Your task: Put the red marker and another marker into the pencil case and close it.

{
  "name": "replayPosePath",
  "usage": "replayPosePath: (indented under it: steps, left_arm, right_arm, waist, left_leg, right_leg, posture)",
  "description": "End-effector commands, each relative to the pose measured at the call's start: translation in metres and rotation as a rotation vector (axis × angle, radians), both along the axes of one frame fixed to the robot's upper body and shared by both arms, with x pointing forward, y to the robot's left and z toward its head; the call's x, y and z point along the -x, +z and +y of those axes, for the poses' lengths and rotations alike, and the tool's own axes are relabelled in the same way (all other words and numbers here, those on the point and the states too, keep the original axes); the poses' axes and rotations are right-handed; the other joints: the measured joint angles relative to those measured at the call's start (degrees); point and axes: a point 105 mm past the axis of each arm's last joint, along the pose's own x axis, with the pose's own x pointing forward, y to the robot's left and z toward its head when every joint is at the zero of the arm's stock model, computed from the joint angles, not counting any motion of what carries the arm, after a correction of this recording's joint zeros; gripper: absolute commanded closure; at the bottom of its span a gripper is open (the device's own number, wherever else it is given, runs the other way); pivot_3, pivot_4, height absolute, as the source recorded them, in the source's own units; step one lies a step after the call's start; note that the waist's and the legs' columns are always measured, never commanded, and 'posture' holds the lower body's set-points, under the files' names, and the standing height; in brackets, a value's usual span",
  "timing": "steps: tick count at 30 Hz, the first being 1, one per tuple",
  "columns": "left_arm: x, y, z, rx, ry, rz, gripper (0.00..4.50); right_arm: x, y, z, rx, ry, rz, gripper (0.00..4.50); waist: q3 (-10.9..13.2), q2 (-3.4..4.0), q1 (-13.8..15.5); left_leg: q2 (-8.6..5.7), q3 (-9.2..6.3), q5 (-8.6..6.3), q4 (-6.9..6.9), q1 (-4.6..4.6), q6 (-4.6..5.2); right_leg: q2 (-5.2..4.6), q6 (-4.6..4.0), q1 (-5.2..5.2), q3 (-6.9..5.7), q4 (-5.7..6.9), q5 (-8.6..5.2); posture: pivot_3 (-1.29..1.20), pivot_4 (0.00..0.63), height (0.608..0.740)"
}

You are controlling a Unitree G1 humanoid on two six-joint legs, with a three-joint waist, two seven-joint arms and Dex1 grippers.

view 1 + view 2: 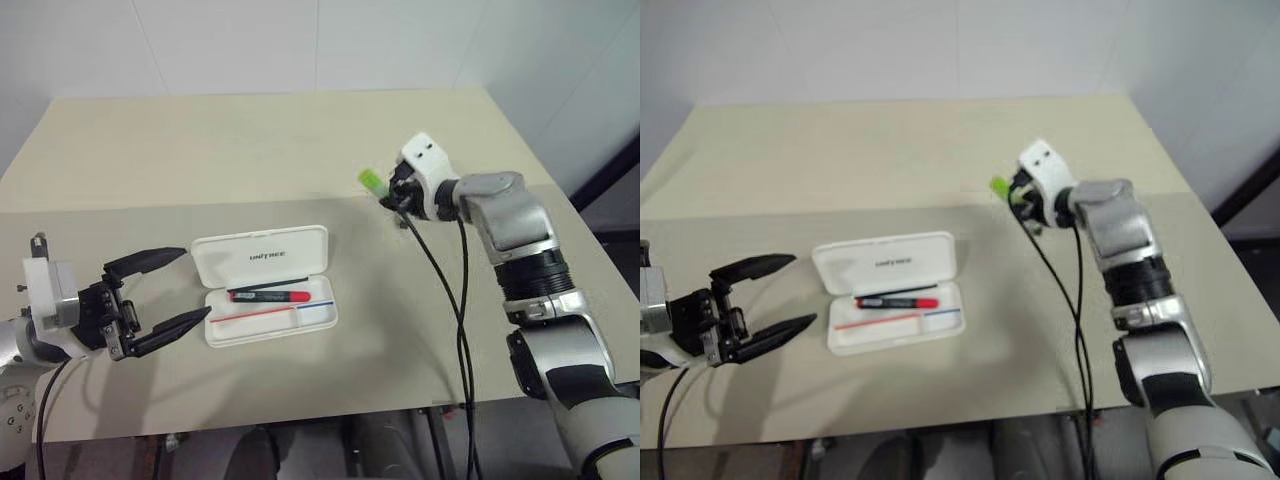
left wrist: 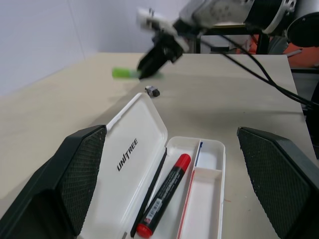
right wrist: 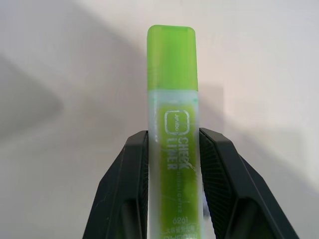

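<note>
While the left gripper (image 1: 160, 300) waits spread wide beside the pencil case (image 1: 263, 284) | case: lid open on the table (image 1: 250, 150); red marker (image 1: 272, 296) lying inside | beyond: tiny grey block (image 2: 152, 90) on the tabletop | far: right gripper (image 2: 149, 63) above the table, pinching the green highlighter (image 3: 172, 124)

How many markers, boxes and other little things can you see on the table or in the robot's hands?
Markers: 2, the red marker lying in the open pencil case and the green highlighter held in the right end effector.
Pencil cases: 1.
Small grey block on the table: 1.
Total: 4.
</note>
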Motion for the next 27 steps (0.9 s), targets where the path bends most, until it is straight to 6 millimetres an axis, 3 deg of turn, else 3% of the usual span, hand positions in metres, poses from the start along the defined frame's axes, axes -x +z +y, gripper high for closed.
replayPosePath:
  steps: [1,4,7,11,13,17,22,27]
  left_arm:
    - [0.003,0.003,-0.001,0.002,-0.023,-0.029,0.0]
    - [0.003,0.002,0.001,0.006,-0.035,-0.025,0.0]
    - [0.001,0.003,0.005,0.003,-0.041,-0.031,0.0]
    - [0.0,0.001,0.012,-0.017,-0.036,-0.033,0.0]
    - [0.002,-0.002,0.019,-0.032,-0.029,-0.019,0.0]
    - [0.006,-0.014,0.026,-0.084,-0.035,0.031,0.0]
    - [0.011,-0.019,0.03,-0.101,-0.043,0.056,0.0]
    - [0.02,-0.024,0.032,-0.115,-0.028,0.076,0.0]
  right_arm:
    - [0.022,0.055,0.009,-0.086,0.092,-0.143,3.39]
    - [0.047,0.072,0.019,-0.135,0.213,-0.126,3.39]
    - [0.08,0.075,0.032,-0.149,0.368,-0.046,3.39]
    - [0.117,0.065,0.041,-0.109,0.519,0.086,3.39]
    - [0.133,0.048,0.041,-0.039,0.573,0.17,3.39]
    - [0.141,0.024,0.04,0.03,0.587,0.284,3.39]
    - [0.144,-0.005,0.064,0.107,0.624,0.356,3.39]
    - [0.152,-0.02,0.088,0.143,0.697,0.387,3.39]
  waist:
    - [0.01,0.01,0.05]
    - [0.01,0.01,0.06]
    - [0.01,0.02,0.12]
    - [0.01,0.01,0.13]
    - [0.0,0.0,0.15]
    - [-0.01,-0.03,-0.15]
    - [0.0,-0.04,-0.12]
    - [0.0,-0.04,-0.16]
  left_leg:
    - [0.01,-0.01,0.0,-0.02,-0.01,0.0]
    - [0.02,0.0,-0.01,-0.02,0.01,0.0]
    - [0.02,-0.01,-0.01,0.0,0.01,0.0]
    - [0.04,-0.02,-0.01,0.02,0.03,0.0]
    - [0.04,-0.02,-0.01,0.03,0.04,0.0]
    - [0.03,0.02,-0.01,0.05,0.08,0.0]
    - [0.05,0.03,-0.01,0.12,0.12,0.0]
    - [0.06,0.03,-0.01,0.1,0.07,0.0]
  right_leg:
    - [0.0,0.0,-0.01,-0.01,-0.01,0.0]
    - [0.0,0.0,-0.01,-0.04,-0.01,0.0]
    - [0.0,0.0,0.0,-0.04,-0.01,0.0]
    - [0.0,-0.07,0.0,-0.06,-0.07,-0.04]
    - [-0.01,-0.39,0.0,-0.06,-0.12,-0.22]
    - [-0.01,-0.67,0.0,-0.04,-0.14,-0.41]
    - [0.0,-0.76,-0.03,-0.02,-0.05,-0.45]
    - [-0.01,-0.77,-0.07,-0.03,-0.03,-0.46]
  posture:
    - [0.0,0.15,0.74]
    - [0.0,0.15,0.74]
    - [0.0,0.15,0.74]
    - [0.0,0.15,0.74]
    - [0.0,0.15,0.74]
    - [0.0,0.15,0.74]
    - [0.0,0.15,0.74]
    - [0.0,0.15,0.74]
